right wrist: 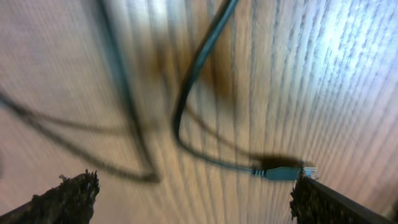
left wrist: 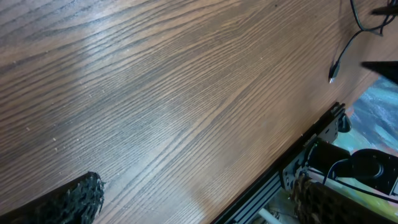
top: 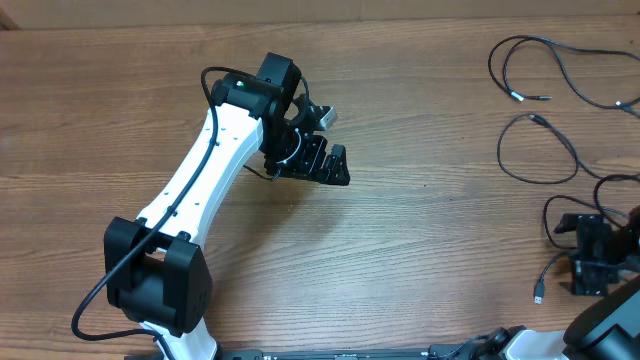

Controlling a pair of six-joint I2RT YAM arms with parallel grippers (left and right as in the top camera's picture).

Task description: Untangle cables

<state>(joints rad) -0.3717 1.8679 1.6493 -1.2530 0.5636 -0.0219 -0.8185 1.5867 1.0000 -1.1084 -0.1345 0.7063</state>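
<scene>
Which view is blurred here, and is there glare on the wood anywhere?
Right wrist: heavy blur, the cables smeared, only the plug fairly crisp, glare upper right. Left wrist: sharp, pale sheen across the table. Overhead: sharp, evenly lit.

Left arm [top: 205, 165] outstretched, left end effector [top: 328, 166] and right end effector [top: 589, 258] both spread (jaws well apart).

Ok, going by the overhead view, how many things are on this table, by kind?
Robot arms: 2, the left arm and the right arm.
Black cables: at least 3, lying loose on the right side; where they overlap I cannot tell them apart.
Total: at least 5.
</scene>
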